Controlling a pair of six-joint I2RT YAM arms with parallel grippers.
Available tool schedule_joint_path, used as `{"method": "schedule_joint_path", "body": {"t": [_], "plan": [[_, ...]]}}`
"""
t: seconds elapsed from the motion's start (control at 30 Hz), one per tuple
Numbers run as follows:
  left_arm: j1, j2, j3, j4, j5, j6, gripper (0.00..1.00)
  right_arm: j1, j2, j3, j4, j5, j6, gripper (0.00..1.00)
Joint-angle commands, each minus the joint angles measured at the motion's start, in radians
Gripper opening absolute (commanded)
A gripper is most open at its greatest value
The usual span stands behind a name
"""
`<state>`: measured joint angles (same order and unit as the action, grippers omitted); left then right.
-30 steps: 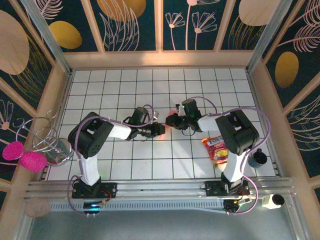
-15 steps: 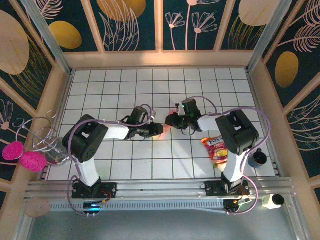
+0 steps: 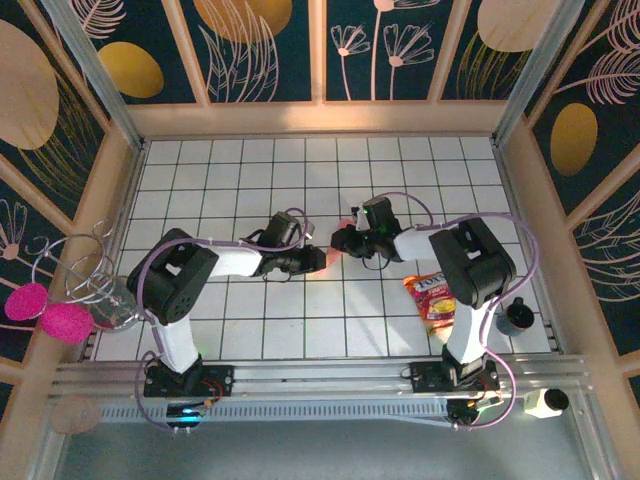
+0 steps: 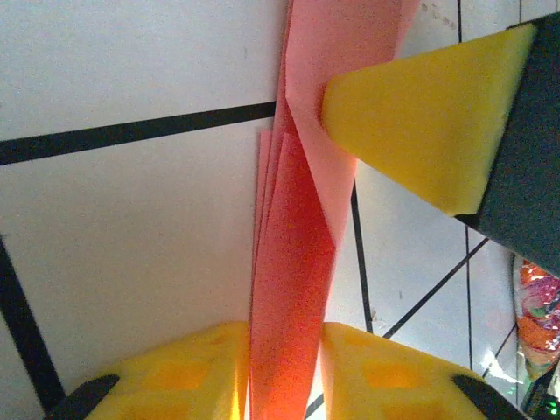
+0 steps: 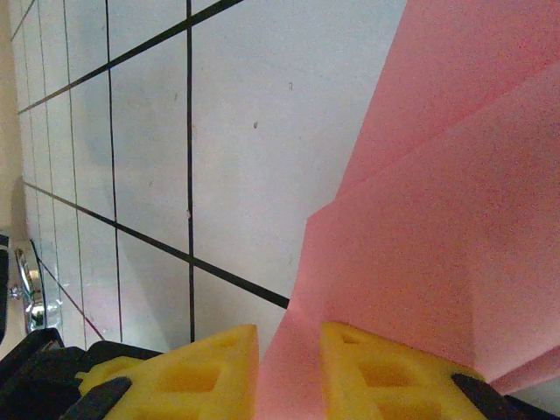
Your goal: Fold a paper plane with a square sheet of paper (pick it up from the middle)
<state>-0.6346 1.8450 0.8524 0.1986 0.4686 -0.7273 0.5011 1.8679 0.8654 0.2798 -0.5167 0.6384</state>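
Note:
The square sheet of paper (image 4: 302,219) is salmon pink and folded into a slim, layered dart shape, resting on the tiled table at its middle. My left gripper (image 4: 284,337) is part open around one end, the layers loose between its yellow pads. From the opposite side my right gripper (image 5: 289,337) is part open at the paper's (image 5: 437,192) wider folded part. One right finger (image 4: 411,131) presses on the paper in the left wrist view. From above, the left gripper (image 3: 322,259) and the right gripper (image 3: 341,243) meet tip to tip and hide most of the paper.
A red and yellow snack packet (image 3: 432,297) lies by the right arm, with a dark cup (image 3: 516,317) near the right wall. A glass and wire stand (image 3: 110,295) and pink pompoms (image 3: 55,315) sit at the left edge. Wooden walls ring the table.
The left arm's elbow has swung a little to the left while its gripper stayed at the paper. The right arm has hardly moved.

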Motion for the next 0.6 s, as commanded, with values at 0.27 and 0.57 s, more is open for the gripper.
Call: {"method": "schedule_joint_path", "body": {"t": [0.27, 0.57], "plan": [[-0.008, 0.093, -0.001, -0.099, -0.090, 0.016, 0.19, 0.005, 0.010, 0.027, -0.035, 0.021, 0.004, 0.25], [-0.008, 0.123, 0.002, -0.120, -0.110, 0.019, 0.18, 0.010, -0.086, 0.021, -0.022, -0.024, -0.012, 0.27]]}}
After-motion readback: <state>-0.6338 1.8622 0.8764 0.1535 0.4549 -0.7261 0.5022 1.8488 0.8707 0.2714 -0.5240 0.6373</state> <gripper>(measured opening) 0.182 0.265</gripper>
